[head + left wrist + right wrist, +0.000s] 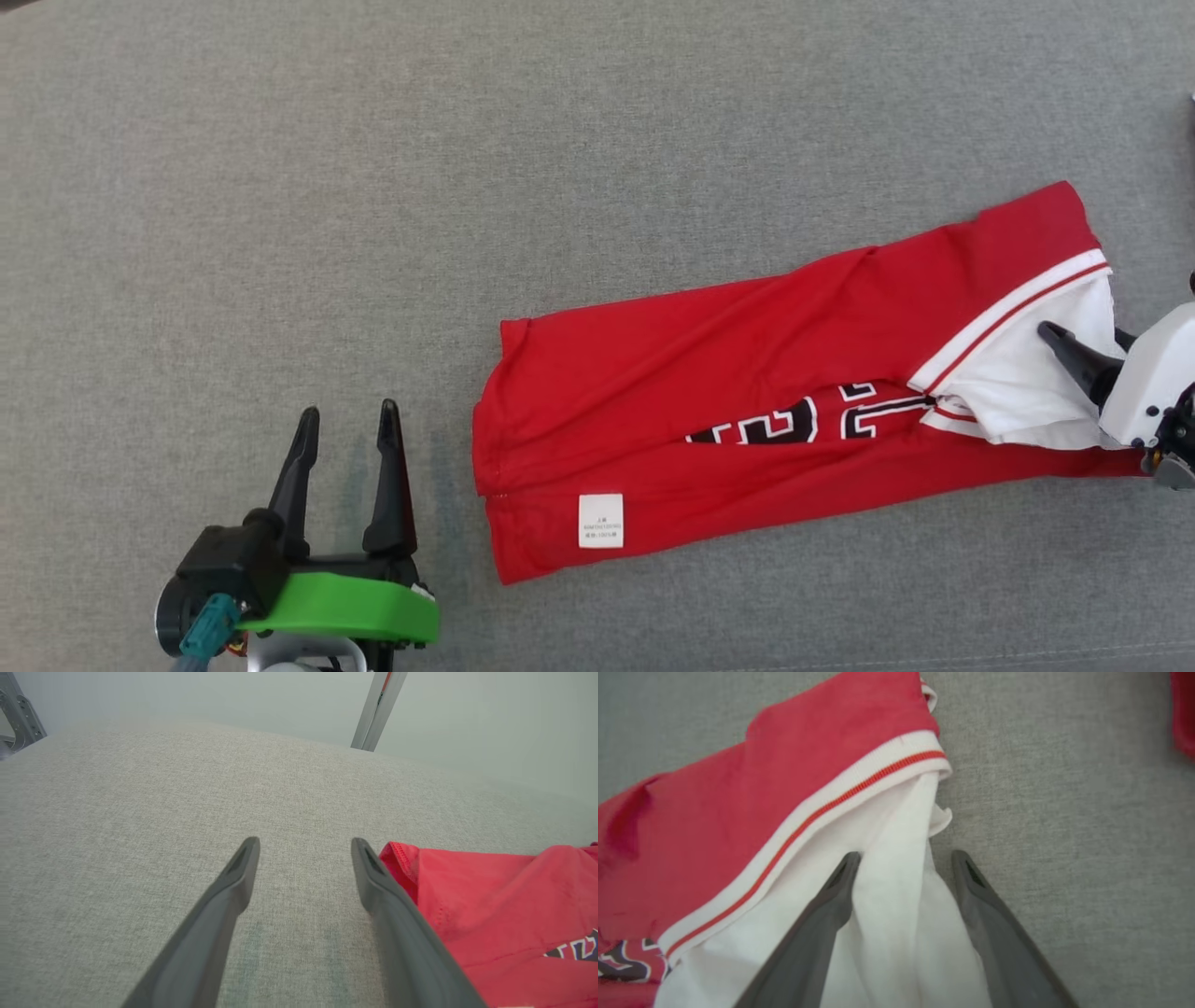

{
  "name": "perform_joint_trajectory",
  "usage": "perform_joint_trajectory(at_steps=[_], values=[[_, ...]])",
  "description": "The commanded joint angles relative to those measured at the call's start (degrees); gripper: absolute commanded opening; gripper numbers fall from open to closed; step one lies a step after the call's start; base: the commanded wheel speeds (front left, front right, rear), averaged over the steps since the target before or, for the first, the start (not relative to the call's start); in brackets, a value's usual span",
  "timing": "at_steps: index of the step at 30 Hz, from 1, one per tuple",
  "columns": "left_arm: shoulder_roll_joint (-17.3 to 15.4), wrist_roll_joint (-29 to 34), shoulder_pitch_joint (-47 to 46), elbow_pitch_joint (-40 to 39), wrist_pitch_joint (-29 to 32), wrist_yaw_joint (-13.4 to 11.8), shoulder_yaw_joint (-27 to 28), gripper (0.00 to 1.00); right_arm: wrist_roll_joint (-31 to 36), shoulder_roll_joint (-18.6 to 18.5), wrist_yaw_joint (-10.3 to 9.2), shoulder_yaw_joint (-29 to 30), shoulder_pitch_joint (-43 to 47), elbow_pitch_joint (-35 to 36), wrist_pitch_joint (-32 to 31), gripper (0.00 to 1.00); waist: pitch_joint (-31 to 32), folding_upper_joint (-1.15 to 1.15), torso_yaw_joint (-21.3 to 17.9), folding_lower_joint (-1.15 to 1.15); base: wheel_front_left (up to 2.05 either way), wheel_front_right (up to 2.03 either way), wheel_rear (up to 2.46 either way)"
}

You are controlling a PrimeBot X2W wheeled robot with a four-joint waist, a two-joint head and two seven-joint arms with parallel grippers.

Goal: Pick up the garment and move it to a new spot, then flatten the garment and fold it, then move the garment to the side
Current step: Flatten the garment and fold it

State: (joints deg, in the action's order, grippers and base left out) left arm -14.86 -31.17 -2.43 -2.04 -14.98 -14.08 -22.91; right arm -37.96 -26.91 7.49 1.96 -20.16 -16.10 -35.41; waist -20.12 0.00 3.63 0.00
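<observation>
Garment [747, 411] – red jersey, folded long – lies near the right edge of the grey surface [373, 187]. Left gripper [348, 409] spread, empty, just beside its near end. Right gripper [906, 856] spread – straddling the white cloth [887, 905].

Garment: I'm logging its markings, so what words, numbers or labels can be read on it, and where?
White tag on the red garment: printed lines, too small to read.
Black white-edged characters on the garment: half hidden by a fold, not readable.
No other text is visible.
</observation>
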Motion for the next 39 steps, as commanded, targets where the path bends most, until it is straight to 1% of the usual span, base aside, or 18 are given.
perform_joint_trajectory(at_steps=[1,4,5,6,8,9,14,18,20,23,26,29,34,37,39], values=[[1.13,1.21,1.20,0.53,-0.24,1.22,1.03,1.00,0.36,0.22,-0.01,-0.23,-0.75,-1.39,-0.45,1.00,-0.19,0.00,0.82,0.00,0.00,0.00,0.00],[3.27,3.22,2.27,1.80,-0.21,3.97,3.61,1.00,-1.21,1.83,0.00,-0.75,-0.62,-5.01,-2.30,1.00,0.22,0.00,1.32,0.00,0.00,0.00,0.00],[4.28,4.17,2.64,2.19,-0.21,4.97,4.56,1.00,-2.29,2.49,0.01,-0.70,-0.76,-5.70,-2.19,0.46,0.42,0.00,1.44,0.00,0.00,0.00,0.00],[5.13,5.27,3.15,2.66,-0.21,6.04,5.43,1.00,-3.37,3.12,0.01,-0.20,-1.02,-6.16,-1.27,0.00,0.69,0.00,1.53,0.00,0.00,0.00,0.00],[6.45,6.66,3.86,3.36,-0.21,7.62,6.96,1.00,-5.34,3.29,0.01,0.40,-1.40,-6.01,0.36,0.00,1.16,0.00,1.58,0.00,0.00,0.00,0.00],[7.20,7.51,4.43,3.86,-0.20,8.62,7.74,1.00,-7.04,3.01,0.00,1.72,-1.56,-6.15,1.48,0.00,1.58,0.00,1.64,0.00,0.00,0.00,0.00],[10.16,10.19,6.16,5.37,-0.22,12.50,10.85,1.00,-10.22,-2.45,-0.05,9.32,-1.66,-7.66,5.68,0.00,3.48,0.00,2.22,0.00,0.00,0.00,0.00],[11.39,11.33,7.40,6.36,-0.22,14.32,12.88,1.00,-10.79,-6.79,-0.01,14.51,-0.92,-7.88,6.37,0.00,5.23,0.00,2.74,0.00,0.00,0.00,0.00],[11.66,11.66,7.87,6.87,-0.21,14.97,13.48,1.00,-11.22,-8.04,-0.01,15.22,-0.52,-6.62,5.86,0.00,5.97,0.00,2.70,0.00,0.00,0.00,0.00],[11.84,12.02,8.77,7.52,-0.22,15.52,14.17,1.00,-11.66,-8.82,-0.01,15.13,-0.15,-3.74,5.39,0.00,7.08,0.00,2.34,0.00,0.00,0.00,0.00],[11.93,10.97,9.15,7.94,-0.22,15.83,13.90,1.00,-12.43,-7.75,-0.01,13.09,0.57,0.54,4.10,0.00,7.95,0.00,1.96,0.00,0.00,0.00,0.00],[11.92,10.26,9.38,8.00,-0.22,15.42,13.29,1.00,-12.38,-6.63,-0.01,9.86,1.65,5.38,2.68,0.00,8.44,0.00,1.62,0.00,0.00,0.00,0.00],[11.91,9.95,9.09,7.99,-0.22,14.99,12.85,1.00,-12.65,-3.26,-0.01,1.64,3.27,13.09,-0.29,0.00,8.71,0.00,1.27,0.00,0.00,0.00,0.00],[11.91,11.77,8.55,7.54,-0.23,15.04,12.73,1.00,-11.64,-1.07,-0.01,-3.76,3.59,15.60,-1.18,0.00,8.58,0.00,1.20,0.00,0.00,0.00,0.00],[11.90,12.55,8.27,7.27,-0.23,14.95,12.84,1.00,-10.77,1.10,-0.01,-7.31,3.63,16.20,-1.16,0.00,8.53,0.00,1.18,0.00,0.00,0.00,0.00]])
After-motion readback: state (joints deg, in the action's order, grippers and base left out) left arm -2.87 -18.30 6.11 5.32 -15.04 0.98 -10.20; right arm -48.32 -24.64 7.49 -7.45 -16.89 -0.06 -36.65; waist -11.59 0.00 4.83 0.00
